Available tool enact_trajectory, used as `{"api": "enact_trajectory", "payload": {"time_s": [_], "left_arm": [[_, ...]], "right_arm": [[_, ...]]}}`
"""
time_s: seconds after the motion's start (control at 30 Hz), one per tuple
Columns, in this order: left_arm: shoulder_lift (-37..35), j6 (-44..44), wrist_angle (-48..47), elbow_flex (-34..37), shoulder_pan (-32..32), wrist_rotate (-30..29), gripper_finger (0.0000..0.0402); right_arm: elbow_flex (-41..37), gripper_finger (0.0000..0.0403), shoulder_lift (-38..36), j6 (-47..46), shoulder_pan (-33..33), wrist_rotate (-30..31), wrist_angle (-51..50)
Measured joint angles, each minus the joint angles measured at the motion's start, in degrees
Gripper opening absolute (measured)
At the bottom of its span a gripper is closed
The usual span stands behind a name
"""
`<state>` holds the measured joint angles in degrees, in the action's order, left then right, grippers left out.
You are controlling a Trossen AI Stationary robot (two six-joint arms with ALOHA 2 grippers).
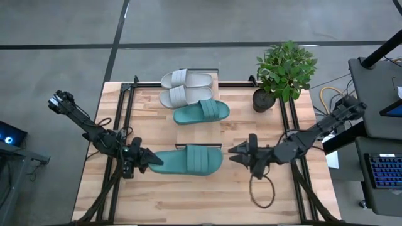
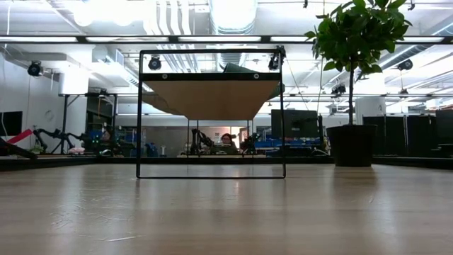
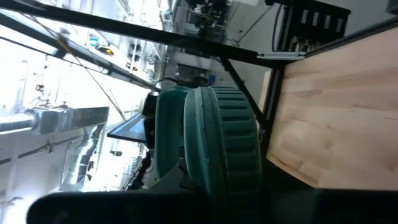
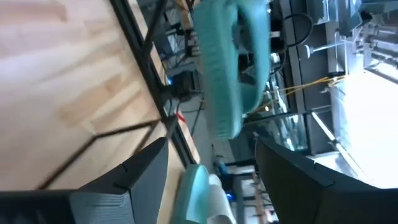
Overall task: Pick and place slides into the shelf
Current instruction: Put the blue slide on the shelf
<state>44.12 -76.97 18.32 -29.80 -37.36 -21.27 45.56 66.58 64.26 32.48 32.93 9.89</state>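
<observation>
One teal slide (image 1: 188,160) is up in the air, off the near end of the shelf (image 1: 207,145), and my left gripper (image 1: 149,159) is shut on its left end. The left wrist view shows its ridged sole (image 3: 224,143). The other teal slide (image 1: 201,112) and two pale slides (image 1: 186,78) (image 1: 184,95) lie flat on the shelf's plank top. My right gripper (image 1: 233,154) is open, level with the held slide's right end and a little apart from it; this slide (image 4: 230,68) shows ahead of its fingers. In the low view the shelf (image 2: 212,99) and a potted plant show. My left gripper holds the teal slide by its left end (image 1: 158,161), coming level from the table's left and pointing along the slide's length. The slide is lifted clear and lies about level, strap upward. In the left wrist view the gripper body hides the fingers' place on the slide end (image 3: 205,177).
A potted plant (image 1: 284,70) stands at the table's far right corner. A dark cable loop (image 1: 262,188) hangs from the right arm over the table. Dark frame rails (image 1: 122,113) (image 1: 286,119) run along both sides. A laptop (image 1: 383,172) sits off the right edge.
</observation>
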Motion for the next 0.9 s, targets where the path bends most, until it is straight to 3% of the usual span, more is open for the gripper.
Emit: {"api": "enact_trajectory", "payload": {"time_s": [0.33, 0.9], "left_arm": [[-0.16, 0.0, 0.53, 0.65, 0.15, -0.64, 0.0035], [-0.42, 0.09, 1.69, 1.03, 0.15, -0.84, 0.0035]], "right_arm": [[0.0, 0.023, 2.21, 5.87, -3.79, -4.04, 5.18], [0.04, 0.0229, 2.24, 7.86, -12.29, -26.82, 7.25]]}}
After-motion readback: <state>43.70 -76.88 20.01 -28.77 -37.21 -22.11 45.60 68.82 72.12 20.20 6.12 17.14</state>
